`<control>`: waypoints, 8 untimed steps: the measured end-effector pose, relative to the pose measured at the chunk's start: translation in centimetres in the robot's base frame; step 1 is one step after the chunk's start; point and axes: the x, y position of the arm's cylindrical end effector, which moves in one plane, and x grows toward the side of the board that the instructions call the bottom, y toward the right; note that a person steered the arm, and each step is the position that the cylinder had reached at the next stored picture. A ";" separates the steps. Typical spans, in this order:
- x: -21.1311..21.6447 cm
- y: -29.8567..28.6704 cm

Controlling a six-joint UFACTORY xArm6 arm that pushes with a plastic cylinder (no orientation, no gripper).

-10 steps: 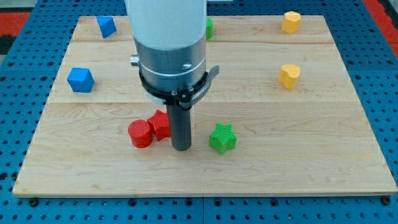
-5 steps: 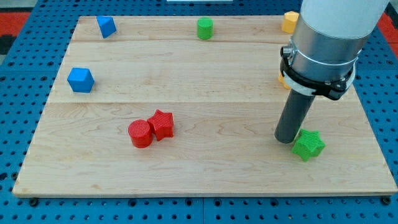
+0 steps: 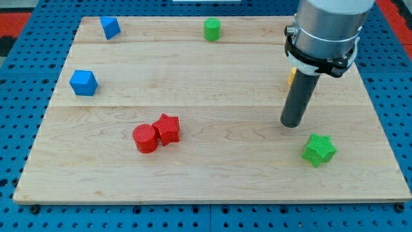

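My tip (image 3: 291, 124) rests on the wooden board (image 3: 212, 180), touching nothing. The green star block (image 3: 319, 149) sits near it, just to the right and nearer. A yellow block (image 3: 291, 75) peeks out behind my rod. Two red blocks (image 3: 156, 133) touch, far left.

My arm is a fat grey cylinder ringed at its base by a black clamp over a white band. Below it runs a straight dark rod, ending in my tip (image 3: 291, 124).
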 end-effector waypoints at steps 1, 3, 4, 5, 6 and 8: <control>-1.1 0.0; -1.5 -2.3; -0.5 -4.5; 3.3 -7.5; 5.9 -12.3; 10.0 -28.1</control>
